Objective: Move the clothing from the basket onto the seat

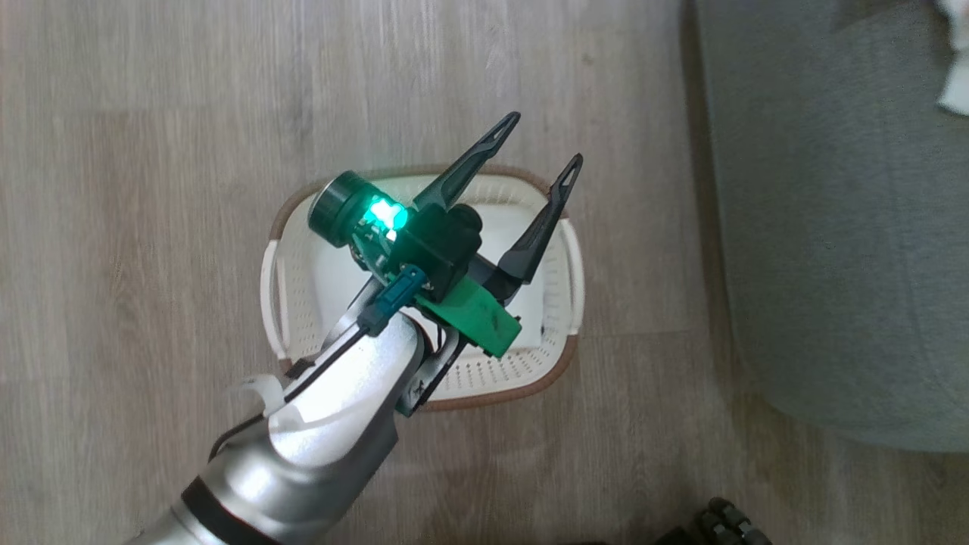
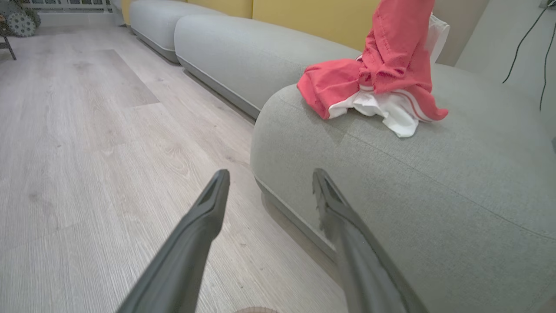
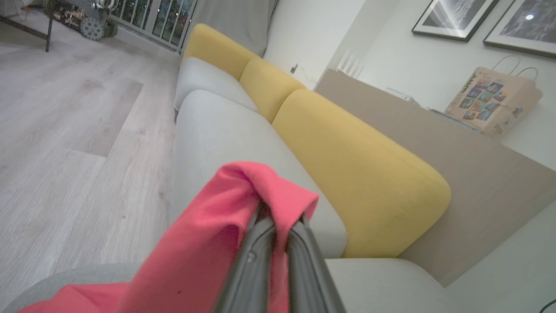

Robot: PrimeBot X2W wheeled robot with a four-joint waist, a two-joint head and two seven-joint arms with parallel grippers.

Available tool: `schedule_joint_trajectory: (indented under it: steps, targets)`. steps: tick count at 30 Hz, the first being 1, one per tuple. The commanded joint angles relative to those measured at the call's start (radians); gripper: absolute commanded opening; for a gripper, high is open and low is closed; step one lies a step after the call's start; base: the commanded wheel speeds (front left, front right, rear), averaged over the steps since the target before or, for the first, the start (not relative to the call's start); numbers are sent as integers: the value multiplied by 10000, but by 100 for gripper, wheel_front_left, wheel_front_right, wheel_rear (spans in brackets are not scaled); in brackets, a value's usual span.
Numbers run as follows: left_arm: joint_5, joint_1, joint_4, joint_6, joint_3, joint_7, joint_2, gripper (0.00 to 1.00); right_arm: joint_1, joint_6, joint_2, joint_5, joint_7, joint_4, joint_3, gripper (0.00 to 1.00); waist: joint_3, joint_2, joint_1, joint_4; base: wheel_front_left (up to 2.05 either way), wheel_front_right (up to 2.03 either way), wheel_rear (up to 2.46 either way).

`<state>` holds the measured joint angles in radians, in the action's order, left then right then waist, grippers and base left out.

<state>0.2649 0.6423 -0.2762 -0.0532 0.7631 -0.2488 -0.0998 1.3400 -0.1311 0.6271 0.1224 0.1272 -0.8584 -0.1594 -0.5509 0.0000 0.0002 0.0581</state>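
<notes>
Head view: left gripper [image 1: 546, 136] spread wide and empty over the basket [image 1: 492, 376]. Right wrist view: right gripper [image 3: 279, 224] clamped tight on red clothing [image 3: 204, 252], lower folds lying on the seat [image 2: 434, 187].

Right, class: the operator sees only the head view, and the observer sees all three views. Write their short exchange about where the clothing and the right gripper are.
Operator: My head view shows the left gripper open above the basket. What is the right one doing?
Observer: In the right wrist view the right gripper is shut on the clothing, with red fabric draped over it.
Operator: Is the clothing on the seat?
Observer: Partly. In the left wrist view its lower folds lie on the seat, while the upper part hangs from above.
Operator: What is behind the seat?
Observer: Yellow back cushions.
</notes>
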Motion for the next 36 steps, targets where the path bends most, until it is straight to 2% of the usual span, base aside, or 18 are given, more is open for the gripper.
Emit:
schedule_joint_trajectory:
  steps: [1,13,14,15,17,24,30,36]
  targets:
    - [-105,268,393,-29,-209,-44,-131,100,260,4,33,267,126,181,-256,0,-509,0,-2,-383,0,0,0]
    - [-252,348,352,-110,0,3,-275,100,-546,4,-1340,2518,615,-1062,-2258,0,-1090,0,-2,-569,0,0,0]
    - [-247,347,344,-117,5,10,-288,100,-620,4,-1444,2640,627,-1163,-2369,27,-1083,0,-2,-554,0,0,0]
    - [-242,346,337,-124,8,23,-308,100,-686,4,-1536,2733,637,-1280,-2479,41,-1075,0,-2,-536,0,0,0]
    - [-235,341,321,-140,17,39,-345,100,-814,4,-1670,2918,655,-1480,-2670,98,-1042,0,-2,-493,0,0,0]
    - [-161,265,251,-196,34,80,-459,100,-1093,4,-2033,3074,948,-2093,-3090,100,-889,0,-2,-232,0,0,0]
    - [-2,129,176,-251,-39,76,-571,100,-1431,4,-2387,2798,1296,-2342,-2772,100,-445,0,-2,104,0,0,0]
    - [332,-178,33,-347,-284,-8,-595,100,-2168,4,-2737,2105,1340,-1642,-2250,100,416,0,-2,374,0,0,0]
